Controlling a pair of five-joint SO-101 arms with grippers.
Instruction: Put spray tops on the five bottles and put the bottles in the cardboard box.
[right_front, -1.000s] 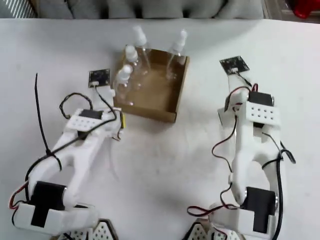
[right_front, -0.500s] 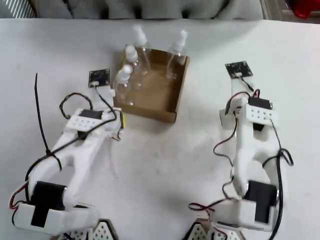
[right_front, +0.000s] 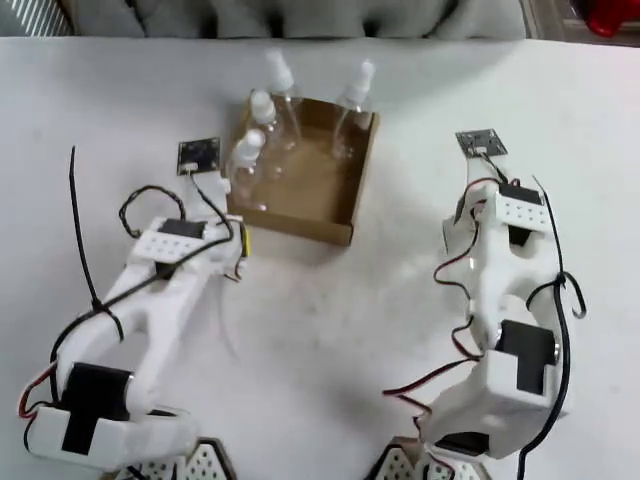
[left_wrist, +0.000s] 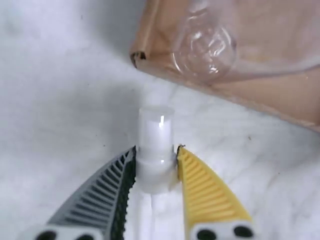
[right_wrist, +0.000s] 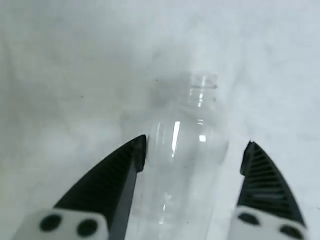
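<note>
Since a second ago my right arm (right_front: 500, 300) has shifted at the lower right of the high view, its base end looming larger. My left arm (right_front: 150, 300) has held still. The right pincer (right_wrist: 195, 145) is spread wide on either side of one uncapped clear bottle (right_wrist: 185, 170), whose long axis runs up the frame, neck at the top. The left pincer (left_wrist: 156, 150) is clamped on one white spray top (left_wrist: 156, 130), which points at the cardboard box (right_front: 340, 215). The box sits at the upper centre of the surface (right_front: 330, 320) and holds four capped bottles (right_front: 247, 160), all upright.

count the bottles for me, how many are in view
5. Four capped ones stand in the cardboard box: one far-left, one far-right, two along its left side. The fifth bottle, uncapped, lies inside the open right gripper. An arm could hide more.
</note>
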